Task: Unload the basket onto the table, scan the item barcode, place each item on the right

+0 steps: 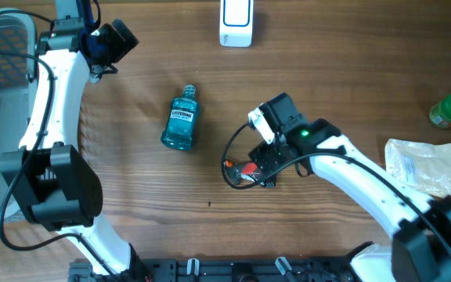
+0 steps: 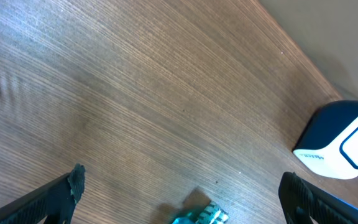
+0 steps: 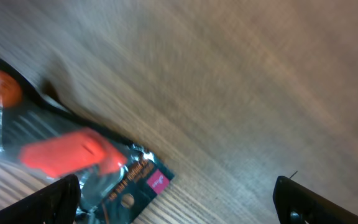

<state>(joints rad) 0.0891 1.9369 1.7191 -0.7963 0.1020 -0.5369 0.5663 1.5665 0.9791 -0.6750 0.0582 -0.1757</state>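
1. Right now, the right hand (image 3: 178, 202) hangs with its fingers spread wide just above the blister packet (image 1: 247, 171) and pinches nothing.
2. That packet, with something red and black inside, lies flat on the desk (image 1: 351, 70), well apart from the scanner (image 1: 236, 22) and on the robot's side of it. The mouthwash bottle is probably the item to scan.
3. Well left of the scanner, the left hand (image 2: 180, 190) is spread and empty too. The mouthwash bottle (image 1: 182, 117) lies on its side, toward the robot and a little left of the scanner.
4. One risk is that the bottle is smooth and glossy, so the fingers may skid off or nip only its edge, and it could tilt or drop on the way over.
5. Another is that the barcode cannot be seen here. If it faces away from the scanner, no read follows.
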